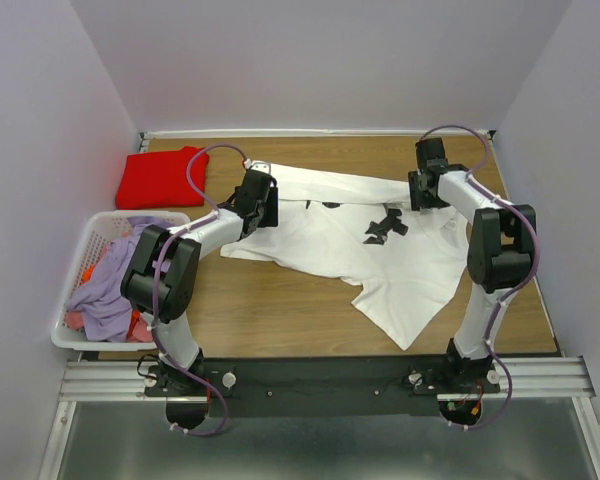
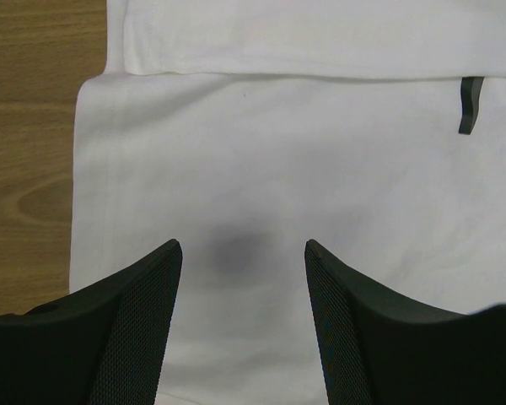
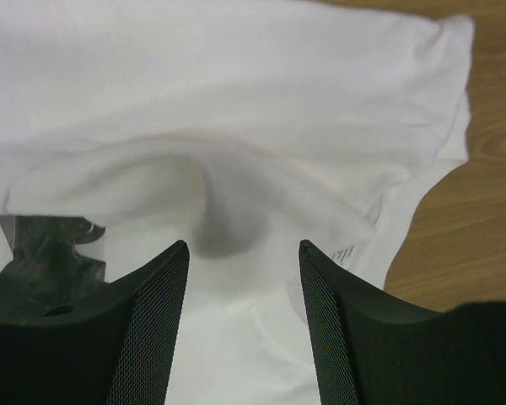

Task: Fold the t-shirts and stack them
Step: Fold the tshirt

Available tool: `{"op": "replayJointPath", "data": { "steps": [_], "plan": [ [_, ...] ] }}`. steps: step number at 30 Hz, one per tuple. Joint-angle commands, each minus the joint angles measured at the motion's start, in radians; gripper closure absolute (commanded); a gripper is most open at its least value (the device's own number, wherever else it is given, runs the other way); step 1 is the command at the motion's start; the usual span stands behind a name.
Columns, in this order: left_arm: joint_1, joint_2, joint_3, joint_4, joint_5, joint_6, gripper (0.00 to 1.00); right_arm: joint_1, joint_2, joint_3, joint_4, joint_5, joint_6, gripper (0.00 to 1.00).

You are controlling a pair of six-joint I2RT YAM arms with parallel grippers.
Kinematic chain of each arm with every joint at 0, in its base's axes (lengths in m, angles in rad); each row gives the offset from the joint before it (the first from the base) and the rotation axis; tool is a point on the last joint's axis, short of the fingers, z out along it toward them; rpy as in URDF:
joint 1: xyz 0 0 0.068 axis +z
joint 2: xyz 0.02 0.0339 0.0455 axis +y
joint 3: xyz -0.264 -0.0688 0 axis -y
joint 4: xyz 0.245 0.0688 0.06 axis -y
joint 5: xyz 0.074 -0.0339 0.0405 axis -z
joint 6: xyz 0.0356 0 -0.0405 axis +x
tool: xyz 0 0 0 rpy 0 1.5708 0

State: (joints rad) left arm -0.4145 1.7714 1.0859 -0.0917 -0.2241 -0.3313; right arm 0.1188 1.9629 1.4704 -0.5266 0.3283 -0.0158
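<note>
Two t-shirts: red t-shirt (image 1: 160,178) folded, upper left, presumed stack base; white t-shirt (image 1: 400,265) spread centre for folding. Jaws of left arm (image 1: 210,228), right arm (image 1: 480,200) parted, nothing grasped.

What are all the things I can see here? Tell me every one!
White cloth t-shirt with a small black print: one, white, spread rumpled across the table's middle.
Red cloth t-shirt: one, bright red, folded at the far left corner.
White slatted plastic laundry basket: one, white, left side.
Loose clothes: a heap, purple and orange, inside the basket.
Wooden table: one, brown, under the shirts.
Left gripper, right gripper: two, black, open over the white shirt.
</note>
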Motion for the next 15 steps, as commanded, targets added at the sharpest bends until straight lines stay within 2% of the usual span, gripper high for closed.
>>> {"op": "replayJointPath", "data": {
  "steps": [1,4,12,15],
  "plan": [
    [-0.006,0.016,0.011,0.015,-0.004,0.011,0.32,0.002,-0.032,-0.073,-0.041,-0.093,0.093,0.42],
    [-0.007,0.016,0.011,0.015,0.000,0.011,0.32,0.001,-0.032,-0.102,-0.041,-0.124,0.106,0.48],
    [-0.009,0.010,0.011,0.015,-0.001,0.009,0.32,0.002,0.005,-0.107,-0.012,-0.060,0.109,0.67],
    [-0.009,0.005,0.008,0.015,-0.006,0.011,0.32,0.002,0.014,-0.101,-0.010,-0.040,0.103,0.76]
  ]
}}
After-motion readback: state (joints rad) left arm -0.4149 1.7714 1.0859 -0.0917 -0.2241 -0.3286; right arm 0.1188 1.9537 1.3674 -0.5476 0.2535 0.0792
